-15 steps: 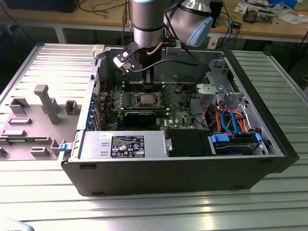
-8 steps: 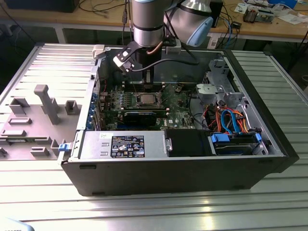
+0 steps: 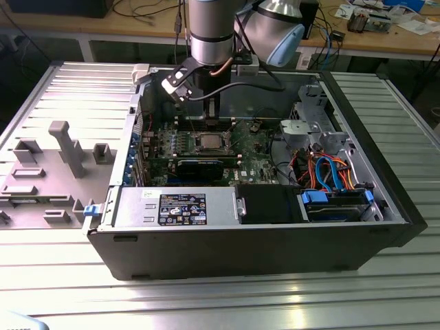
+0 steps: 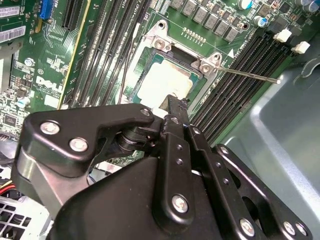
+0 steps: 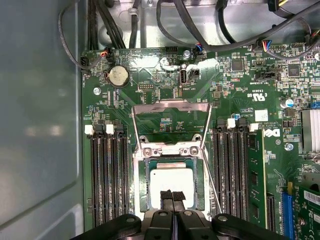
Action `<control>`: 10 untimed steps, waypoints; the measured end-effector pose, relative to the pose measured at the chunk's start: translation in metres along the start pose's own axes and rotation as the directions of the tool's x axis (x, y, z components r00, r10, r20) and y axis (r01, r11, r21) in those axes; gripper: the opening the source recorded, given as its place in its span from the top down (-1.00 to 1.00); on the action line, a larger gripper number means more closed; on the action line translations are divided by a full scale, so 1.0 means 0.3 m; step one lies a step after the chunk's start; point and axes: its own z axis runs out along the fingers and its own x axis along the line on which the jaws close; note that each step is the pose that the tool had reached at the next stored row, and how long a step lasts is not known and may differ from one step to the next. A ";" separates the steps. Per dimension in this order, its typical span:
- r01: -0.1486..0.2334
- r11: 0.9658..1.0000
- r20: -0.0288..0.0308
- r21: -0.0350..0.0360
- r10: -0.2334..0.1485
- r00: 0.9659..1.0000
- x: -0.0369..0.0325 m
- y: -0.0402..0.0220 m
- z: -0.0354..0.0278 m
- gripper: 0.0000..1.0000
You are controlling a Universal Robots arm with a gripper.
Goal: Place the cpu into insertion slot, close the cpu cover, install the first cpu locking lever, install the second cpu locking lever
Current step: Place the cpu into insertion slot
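First wrist view: fingers (image 5: 166, 196) (near cpu (image 5: 162, 179))

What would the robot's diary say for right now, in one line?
cpu: lying in insertion slot | cpu cover: flipped open | gripper: shut, tips over cpu, contact unclear

An open black computer case (image 3: 247, 254) lies on its side on a slatted metal table (image 3: 206, 302). On the exterior view's left, a grey fixture plate (image 3: 62, 161) with upright blocks rests beside the case. Inside, a silver power supply (image 3: 179, 206) sits along the near wall, with orange and blue cables (image 3: 330, 172) toward the exterior view's right. In the first wrist view, a round coin battery (image 5: 118, 75) sits on the green motherboard (image 5: 165, 90), and long black memory slots (image 5: 107, 175) run in parallel rows.
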 end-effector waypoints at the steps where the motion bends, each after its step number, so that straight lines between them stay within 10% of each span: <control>1: 0.000 1.000 0.000 0.000 0.000 1.000 0.000 0.000 -0.003 0.79; 10: 0.000 1.000 0.000 0.000 0.000 1.000 0.000 0.002 -0.033 0.79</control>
